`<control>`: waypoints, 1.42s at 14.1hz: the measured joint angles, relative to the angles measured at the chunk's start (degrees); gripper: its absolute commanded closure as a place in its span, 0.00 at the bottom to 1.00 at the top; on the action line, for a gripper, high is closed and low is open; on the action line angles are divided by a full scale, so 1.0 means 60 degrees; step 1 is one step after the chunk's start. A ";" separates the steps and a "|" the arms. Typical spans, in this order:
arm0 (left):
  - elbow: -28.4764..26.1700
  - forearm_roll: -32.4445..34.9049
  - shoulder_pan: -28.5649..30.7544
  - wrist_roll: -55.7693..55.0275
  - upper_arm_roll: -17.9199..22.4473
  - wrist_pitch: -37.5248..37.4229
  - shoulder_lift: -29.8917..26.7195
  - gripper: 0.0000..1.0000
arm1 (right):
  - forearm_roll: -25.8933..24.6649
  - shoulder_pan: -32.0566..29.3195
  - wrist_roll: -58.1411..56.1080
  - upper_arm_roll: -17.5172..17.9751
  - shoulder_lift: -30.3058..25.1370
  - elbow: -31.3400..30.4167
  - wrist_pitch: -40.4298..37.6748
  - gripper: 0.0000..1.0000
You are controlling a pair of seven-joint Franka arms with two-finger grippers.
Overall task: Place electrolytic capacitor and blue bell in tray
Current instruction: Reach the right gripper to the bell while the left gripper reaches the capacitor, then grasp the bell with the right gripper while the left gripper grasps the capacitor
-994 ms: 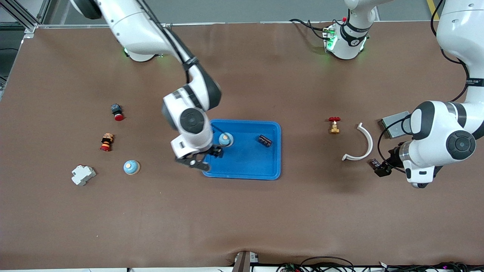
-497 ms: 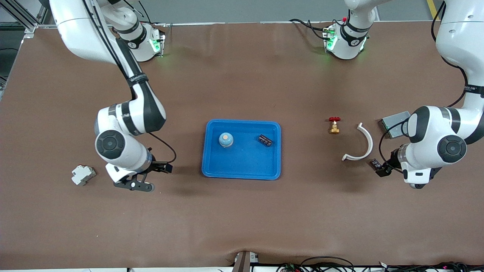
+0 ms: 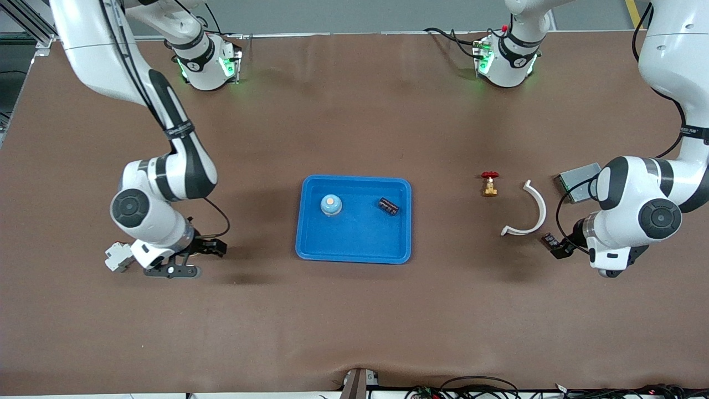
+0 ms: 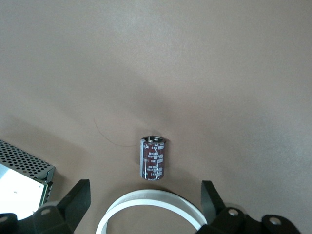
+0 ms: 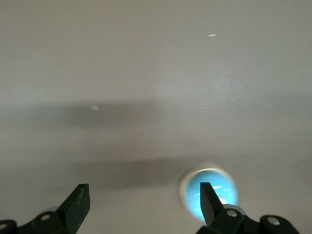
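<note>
The bright-blue tray (image 3: 354, 256) lies at mid-table. A blue bell (image 3: 331, 205) and a dark electrolytic capacitor (image 3: 388, 206) rest inside it. My right gripper (image 3: 193, 259) is open and empty, low over the table toward the right arm's end. In the right wrist view (image 5: 145, 207) a second blue bell (image 5: 209, 192) sits on the table by one fingertip. My left gripper (image 3: 558, 248) is open and empty toward the left arm's end. In the left wrist view (image 4: 145, 204) a second capacitor (image 4: 153, 158) lies just ahead of its fingers.
A white curved piece (image 3: 529, 213) lies beside the left gripper and shows in the left wrist view (image 4: 151, 212). A grey metal box (image 3: 576, 184) and a red-handled brass valve (image 3: 489, 184) are nearby. A white breaker block (image 3: 117, 257) sits next to the right gripper.
My right arm has swung away from the tray toward its own end of the table, leaving the blue bell in the tray. It now covers the second bell. The left arm has barely moved.
</note>
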 measured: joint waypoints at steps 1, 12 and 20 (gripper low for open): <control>0.0000 0.0000 -0.0001 0.0026 -0.0002 0.0018 0.0037 0.00 | 0.0000 -0.0221 -0.0364 0.0002 -0.0014 -0.0050 0.0031 0.00; 0.0074 0.0001 0.0056 0.0081 -0.0005 0.0354 0.0348 0.00 | 0.0000 -0.0801 -0.1388 0.0016 -0.0055 -0.1728 0.2433 0.00; 0.0074 0.0001 0.0210 0.0136 0.0013 0.0424 0.0766 0.13 | 0.0003 -0.0929 -0.1466 0.0046 -0.0052 -0.2345 0.3339 0.00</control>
